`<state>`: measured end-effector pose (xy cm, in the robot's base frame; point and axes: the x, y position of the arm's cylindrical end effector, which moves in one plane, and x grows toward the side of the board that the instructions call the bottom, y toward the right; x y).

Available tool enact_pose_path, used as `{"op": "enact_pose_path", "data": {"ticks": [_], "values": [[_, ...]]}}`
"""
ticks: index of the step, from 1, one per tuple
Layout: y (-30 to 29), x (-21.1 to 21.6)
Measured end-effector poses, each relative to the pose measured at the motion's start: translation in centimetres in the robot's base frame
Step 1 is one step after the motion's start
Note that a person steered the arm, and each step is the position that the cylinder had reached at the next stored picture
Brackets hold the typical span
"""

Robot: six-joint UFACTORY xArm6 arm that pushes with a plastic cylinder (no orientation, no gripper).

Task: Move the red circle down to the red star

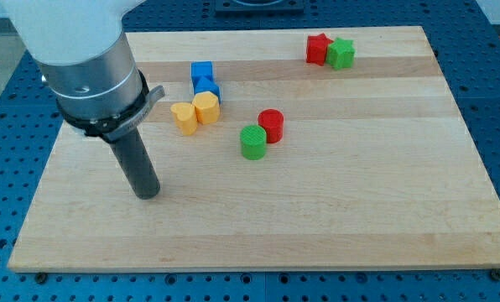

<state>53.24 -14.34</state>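
Note:
The red circle (271,125) stands near the board's middle, touching a green circle (252,142) at its lower left. The red star (319,49) sits near the view's top right, touching a green block (342,53) on its right. My tip (148,192) rests on the board at the view's lower left, far left of and a little below the red circle, touching no block.
Two blue blocks (204,79) and two yellow blocks (194,111) cluster left of the red circle, up and right of my tip. The wooden board (334,201) lies on a blue perforated table.

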Motion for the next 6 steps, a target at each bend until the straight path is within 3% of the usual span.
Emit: {"op": "enact_pose_path", "data": {"ticks": [2, 3, 5, 6], "values": [[7.2, -1.4], [8.9, -8.7], [18.0, -9.3], [22.6, -11.8]]}}
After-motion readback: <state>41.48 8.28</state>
